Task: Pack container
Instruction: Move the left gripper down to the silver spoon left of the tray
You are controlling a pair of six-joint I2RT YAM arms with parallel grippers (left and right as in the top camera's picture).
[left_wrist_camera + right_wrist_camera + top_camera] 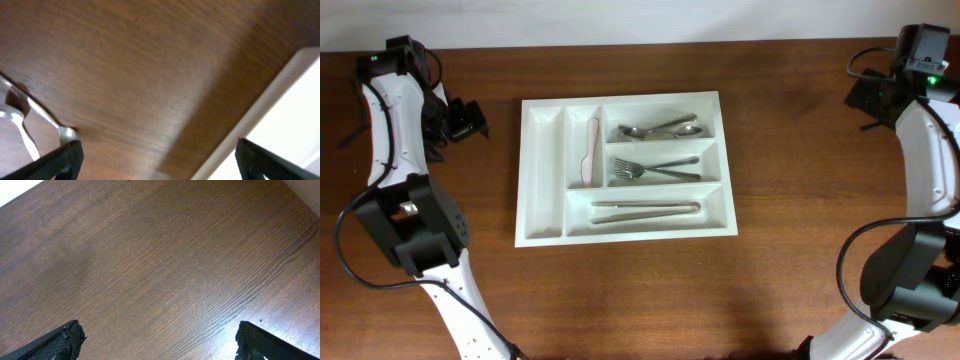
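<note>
The large white rectangular plastic cutlery tray (544, 175) lies long axis left-to-right. Left claw (160, 162) and right claw (160, 342) gape wide, empty.

Free table (790, 270) surrounds the container (542, 195), save for loose cutlery by the left gripper.

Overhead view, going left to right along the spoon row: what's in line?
left gripper → left rim of the container → knife → spoons → right gripper
</note>
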